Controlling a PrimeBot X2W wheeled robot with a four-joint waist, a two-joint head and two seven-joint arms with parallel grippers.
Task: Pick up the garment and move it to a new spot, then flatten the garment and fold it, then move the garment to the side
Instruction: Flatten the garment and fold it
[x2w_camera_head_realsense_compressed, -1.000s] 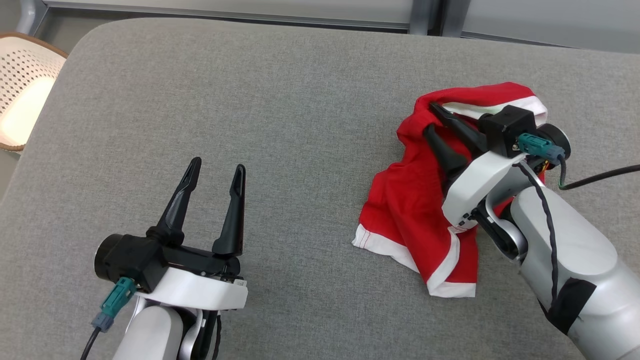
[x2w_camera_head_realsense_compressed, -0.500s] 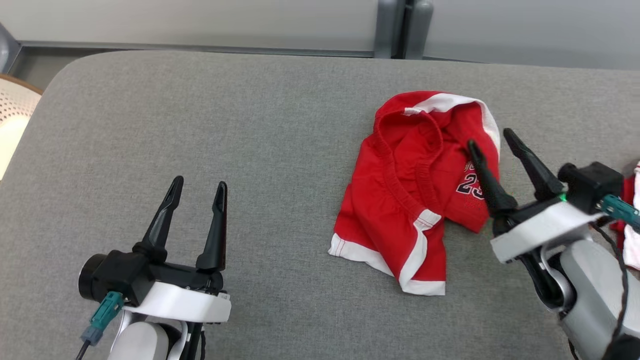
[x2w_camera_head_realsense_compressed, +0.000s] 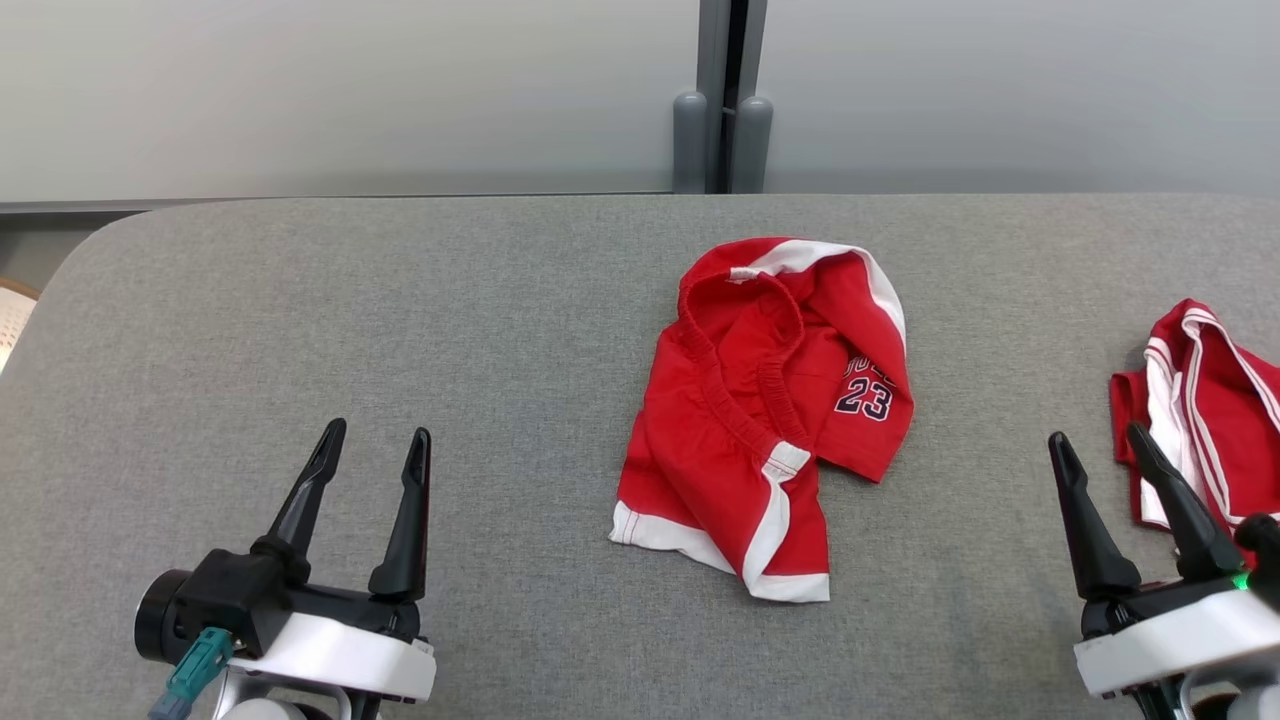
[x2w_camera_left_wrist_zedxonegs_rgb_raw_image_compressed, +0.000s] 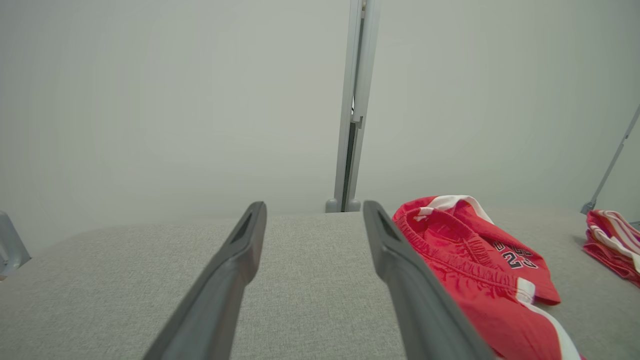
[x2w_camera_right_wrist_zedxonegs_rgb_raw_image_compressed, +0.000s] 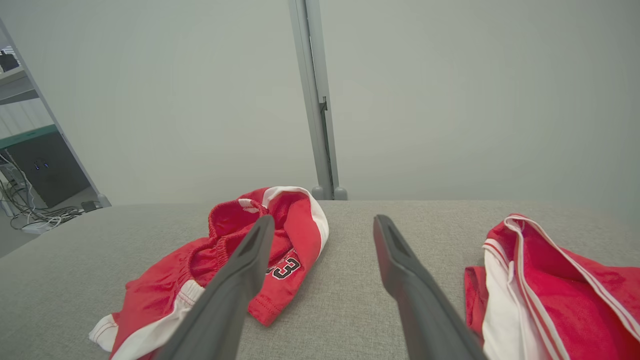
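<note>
Lying crumpled near the middle of the grey padded surface (x2w_camera_head_realsense_compressed: 400, 300), the red garment (x2w_camera_head_realsense_compressed: 740, 440) is a pair of shorts with white trim and a dark 23 printed on one fold. Its elastic waistband is bunched toward the far edge, and a white-hemmed leg points toward the robot. The left gripper (x2w_camera_head_realsense_compressed: 378, 430) hovers well apart from it at the lower left, its two dark fingers spread wide with nothing between them. The right gripper (x2w_camera_head_realsense_compressed: 1095, 435) hovers at the lower right, equally wide and empty, between the shorts and a second red-and-white garment (x2w_camera_head_realsense_compressed: 1210, 400) that lies just beside its outer finger. Neither gripper touches any cloth.
</note>
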